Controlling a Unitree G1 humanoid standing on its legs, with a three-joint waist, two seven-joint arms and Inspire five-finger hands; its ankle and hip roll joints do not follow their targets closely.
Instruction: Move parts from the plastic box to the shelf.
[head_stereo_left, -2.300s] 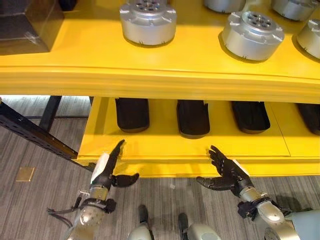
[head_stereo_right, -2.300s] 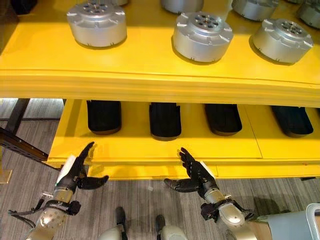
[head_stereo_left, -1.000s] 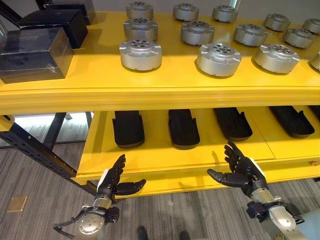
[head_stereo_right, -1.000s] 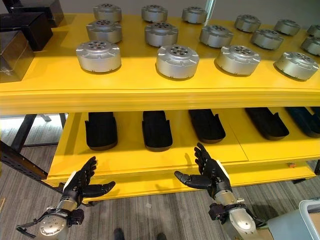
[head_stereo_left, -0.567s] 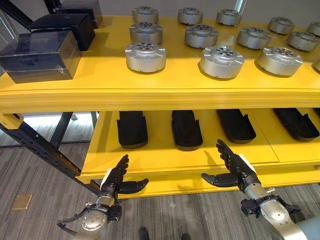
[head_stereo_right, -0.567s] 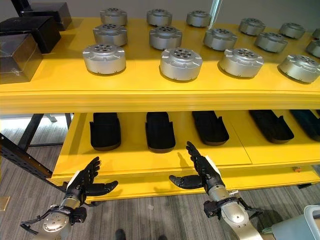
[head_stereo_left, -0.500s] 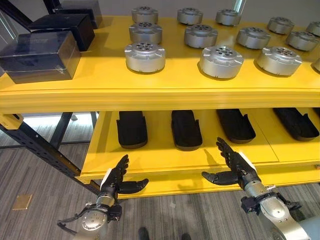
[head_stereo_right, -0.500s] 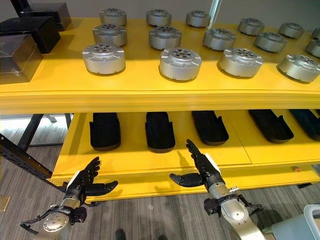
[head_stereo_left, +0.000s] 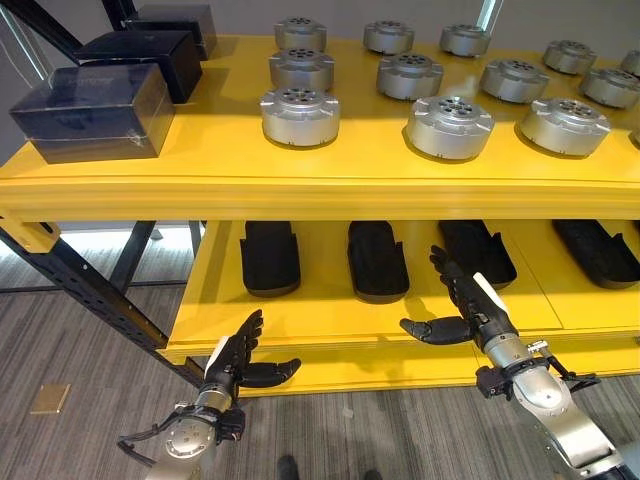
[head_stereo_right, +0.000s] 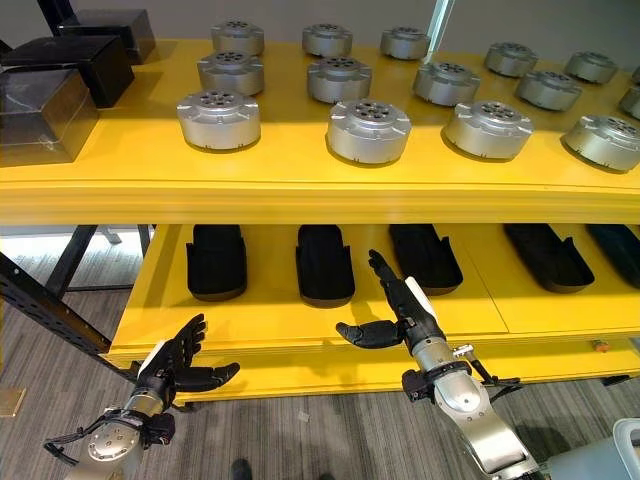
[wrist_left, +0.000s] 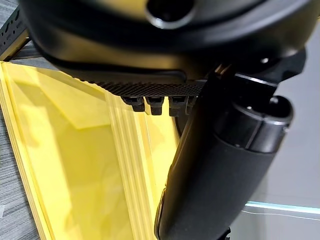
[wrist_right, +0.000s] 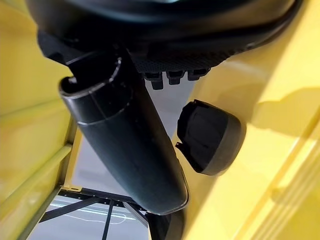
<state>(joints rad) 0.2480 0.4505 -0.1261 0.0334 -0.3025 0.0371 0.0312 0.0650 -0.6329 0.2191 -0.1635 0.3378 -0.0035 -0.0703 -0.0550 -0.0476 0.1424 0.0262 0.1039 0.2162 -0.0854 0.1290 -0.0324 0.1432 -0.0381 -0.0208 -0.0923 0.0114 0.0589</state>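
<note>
A yellow shelf (head_stereo_left: 200, 185) has 2 levels. The upper level carries rows of round silver metal parts (head_stereo_left: 300, 115) and, at the robot's left end, dark boxes (head_stereo_left: 95, 112). The lower level (head_stereo_left: 210, 300) holds black elongated trays (head_stereo_left: 270, 257) side by side.

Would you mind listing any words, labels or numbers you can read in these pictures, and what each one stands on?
None can be read.
Silver parts on the top shelf: no readable markings.
Dark boxes at the shelf's left end: no label can be made out.
Black trays on the lower shelf: plain.
Left hand and right hand: no readable print.
</note>
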